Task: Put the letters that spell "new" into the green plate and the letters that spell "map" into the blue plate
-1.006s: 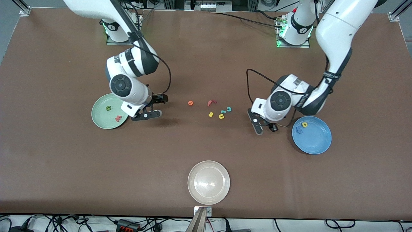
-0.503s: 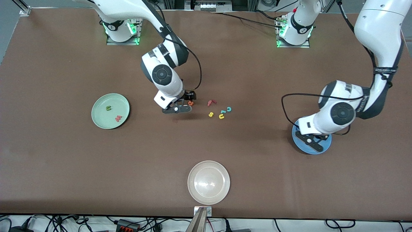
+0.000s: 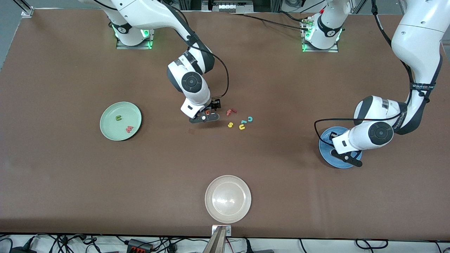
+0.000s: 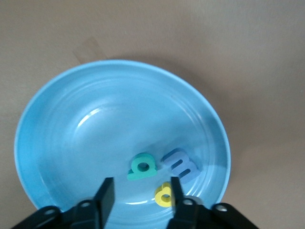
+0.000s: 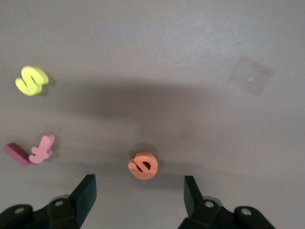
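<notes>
The blue plate (image 3: 325, 150) lies toward the left arm's end of the table. My left gripper (image 3: 342, 154) hangs open just above it. In the left wrist view the teal p (image 4: 141, 167), blue m (image 4: 180, 163) and yellow a (image 4: 165, 194) lie loose in the plate (image 4: 95, 119), and nothing sits inside the left gripper (image 4: 141, 195). The green plate (image 3: 111, 129) holds the dark green n (image 3: 119, 118) and red w (image 3: 129, 129). My right gripper (image 3: 210, 113) is open, low over the orange e (image 3: 207, 112), which lies on the table; in the wrist view the e (image 5: 143, 165) lies just ahead of the right gripper (image 5: 139, 193).
Beside the e lie a red f (image 3: 230, 111), a yellow s (image 3: 230, 124), a yellow u (image 3: 242, 127) and a teal c (image 3: 250, 119). A cream-white plate (image 3: 212, 189) sits near the table's front edge.
My left arm swung from the letter pile to over the blue plate and opened; the teal p now lies in the plate. My right arm moved from the green plate to over the e.
</notes>
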Controlling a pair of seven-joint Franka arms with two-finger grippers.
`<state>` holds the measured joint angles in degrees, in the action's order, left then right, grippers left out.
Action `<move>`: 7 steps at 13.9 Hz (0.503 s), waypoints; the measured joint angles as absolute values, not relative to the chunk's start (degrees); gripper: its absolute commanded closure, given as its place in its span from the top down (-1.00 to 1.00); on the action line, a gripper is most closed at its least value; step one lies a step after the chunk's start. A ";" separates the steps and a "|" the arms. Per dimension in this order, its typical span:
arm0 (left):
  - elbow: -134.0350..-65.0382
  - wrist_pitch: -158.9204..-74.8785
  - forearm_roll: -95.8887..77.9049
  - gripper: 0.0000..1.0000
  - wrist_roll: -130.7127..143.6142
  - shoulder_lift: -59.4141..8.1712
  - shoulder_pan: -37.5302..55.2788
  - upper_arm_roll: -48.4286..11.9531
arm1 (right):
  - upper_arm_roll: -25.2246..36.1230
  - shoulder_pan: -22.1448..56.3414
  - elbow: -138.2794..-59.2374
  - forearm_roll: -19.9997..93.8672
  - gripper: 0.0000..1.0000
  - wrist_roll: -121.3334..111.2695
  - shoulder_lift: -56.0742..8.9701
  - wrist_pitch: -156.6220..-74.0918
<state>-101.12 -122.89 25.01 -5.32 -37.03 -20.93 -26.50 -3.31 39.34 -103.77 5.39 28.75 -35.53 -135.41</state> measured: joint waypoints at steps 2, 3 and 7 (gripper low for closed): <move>-100.15 -122.07 25.01 1.00 -4.39 -36.13 -20.87 -26.95 | -3.28 40.01 -103.72 3.26 0.49 28.75 -36.40 -135.64; -99.67 -121.08 24.68 1.00 -4.00 -35.12 -20.85 -27.10 | -3.27 40.09 -103.69 1.58 0.49 28.88 -36.86 -135.84; -91.42 -108.71 18.67 1.00 -3.56 -29.72 -20.91 -27.42 | -3.06 40.11 -101.77 -0.10 0.42 28.95 -38.51 -136.54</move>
